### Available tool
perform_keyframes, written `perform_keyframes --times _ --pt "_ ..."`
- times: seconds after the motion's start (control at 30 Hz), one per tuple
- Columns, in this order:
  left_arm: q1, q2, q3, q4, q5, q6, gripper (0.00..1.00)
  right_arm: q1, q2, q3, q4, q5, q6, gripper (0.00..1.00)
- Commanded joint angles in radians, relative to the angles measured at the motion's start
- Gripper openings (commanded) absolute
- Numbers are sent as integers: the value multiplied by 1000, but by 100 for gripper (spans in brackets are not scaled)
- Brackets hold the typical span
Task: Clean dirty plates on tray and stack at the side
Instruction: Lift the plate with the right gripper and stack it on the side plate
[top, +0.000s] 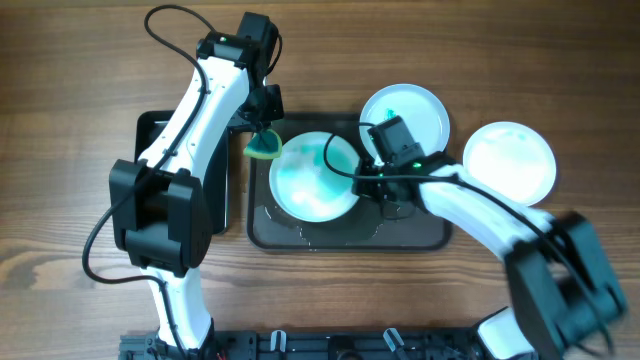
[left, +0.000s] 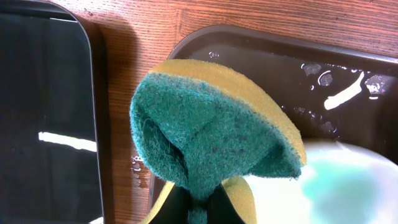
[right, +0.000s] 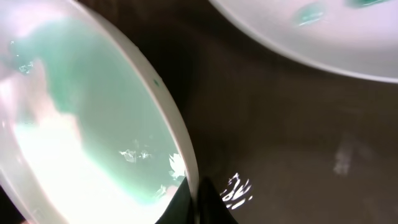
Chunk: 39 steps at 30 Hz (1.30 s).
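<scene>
- My left gripper (left: 199, 210) was closed on a green-and-yellow sponge (left: 211, 134), which was folded so its green scouring face bulged outward.
- In the overhead view the sponge hung at the upper left corner of the dark grey tray (top: 420, 238), just beside the left rim of the middle plate (top: 310, 185). I could not tell whether it touched that plate.
- The middle plate lay on the tray, left of its centre, with a teal smear across most of it.
- My right gripper (right: 196, 205) was at that plate's right rim. In my right wrist view the fingers stood narrow, pinched on the rim.
- The upper plate (top: 415, 105), marked with teal spots, sat at the tray's upper right and overhung its far rim.
- The third plate (top: 510, 160) lay on the wooden table (top: 60, 100) just right of the tray. It was pale, with no smear I could make out.
- Water glistened on the tray's floor.
- A black tray (top: 150, 125) lay left of the grey one, mostly under my left arm.
</scene>
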Motion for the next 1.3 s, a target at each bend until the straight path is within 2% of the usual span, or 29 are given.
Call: perform_keyframes --times 0.0,0.13,0.3,0.4,0.53,0.6,0.7,0.8,0.93,1.03,1.13,1.27 --pt "-1 0 18 0 15 16 4 10 -195 7 -89 223 -176 4" --pt "-1 0 18 0 16 15 4 85 -333 7 -187 565 -298 4" --pt "-2 0 18 0 16 12 4 325 -347 7 -186 1078 -307 4" --pt "-2 0 18 0 16 12 4 439 -347 7 -157 1325 -388 4" --pt "-3 0 18 0 16 12 4 552 -346 7 -11 1567 -620 4" --pt "-11 0 18 0 16 12 4 572 -346 7 152 1665 -806 4" --pt "-23 0 18 0 16 12 4 573 -346 7 372 1707 -1043 4" --pt "-27 0 18 0 16 12 4 573 -346 7 485 1707 -1141 4" --pt "-28 0 18 0 16 12 4 571 -346 0 483 1704 -1133 4" --pt "-28 0 18 5 16 12 4 556 -343 -84 463 1623 -1065 5" --pt "-28 0 18 4 16 12 4 549 -342 -156 337 1500 -801 4" --pt "-28 0 18 3 16 12 4 459 -396 -152 200 1129 -479 4"
